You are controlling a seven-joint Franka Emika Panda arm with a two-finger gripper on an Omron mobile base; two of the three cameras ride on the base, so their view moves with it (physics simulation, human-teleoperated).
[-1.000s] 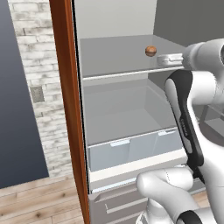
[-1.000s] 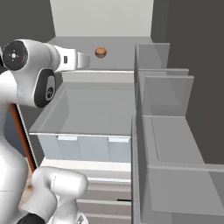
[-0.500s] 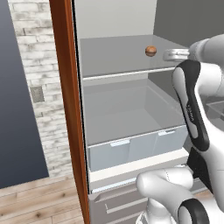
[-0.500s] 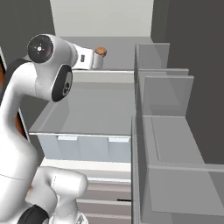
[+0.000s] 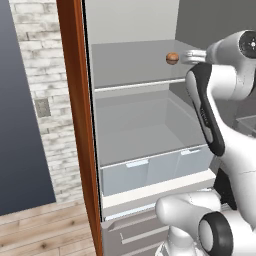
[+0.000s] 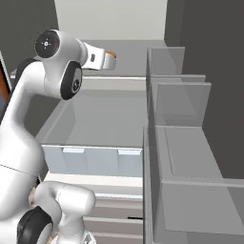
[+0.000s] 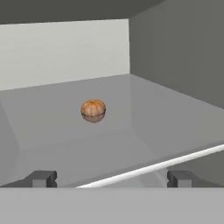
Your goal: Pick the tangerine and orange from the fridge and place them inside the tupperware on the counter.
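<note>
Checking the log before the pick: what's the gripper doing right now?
Gripper: open, holding nothing, pointed at the orange fruit on the fridge shelf, not yet touching it.

A small ribbed orange fruit point(image 7: 93, 110) sits alone on the open fridge's point(image 5: 135, 125) upper grey shelf.

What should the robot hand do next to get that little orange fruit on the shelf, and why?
Probably reach straight forward into the fridge. The gripper is open and lined up, but the fruit sits farther back on the shelf, beyond the fingertips, so nothing is grasped yet.
</note>
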